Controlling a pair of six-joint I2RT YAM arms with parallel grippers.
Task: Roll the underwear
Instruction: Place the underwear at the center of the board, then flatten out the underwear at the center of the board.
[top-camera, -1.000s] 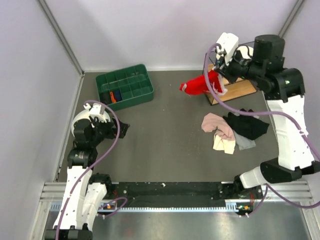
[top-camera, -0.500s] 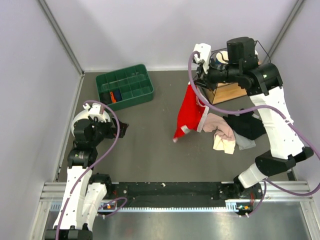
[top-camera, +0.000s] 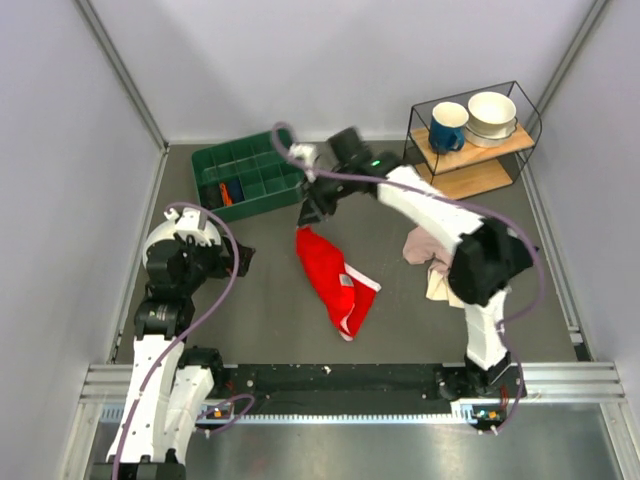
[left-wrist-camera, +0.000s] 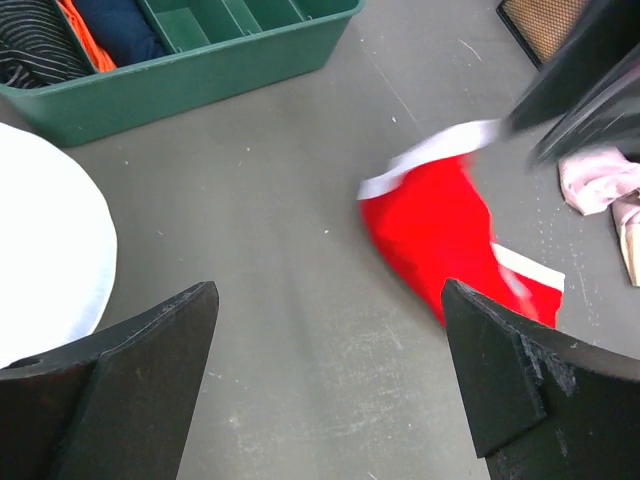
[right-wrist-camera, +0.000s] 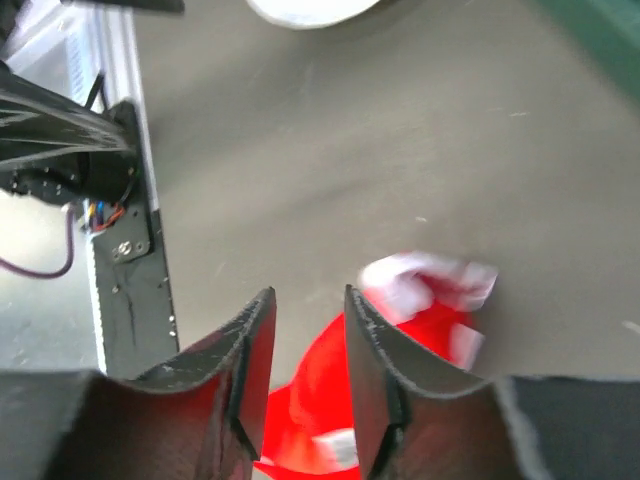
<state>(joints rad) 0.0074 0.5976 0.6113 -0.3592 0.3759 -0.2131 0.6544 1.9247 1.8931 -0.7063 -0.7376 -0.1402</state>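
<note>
Right fingers (top-camera: 311, 213): opening, having just let go of the red underwear (top-camera: 335, 280), cloth draped on the tabletop (top-camera: 260, 320). Left fingers (top-camera: 243, 258): parted wide, well apart.

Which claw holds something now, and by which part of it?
Neither: the right claw has just let go of the underwear; the left claw holds nothing.

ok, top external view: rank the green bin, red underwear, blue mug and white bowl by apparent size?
1. green bin
2. underwear, somewhat smaller in outline
3. white bowl and blue mug: near alike, not ranked. Both sit raised on the shelf, closer to the camera, so they look larger than they would on the table.
</note>
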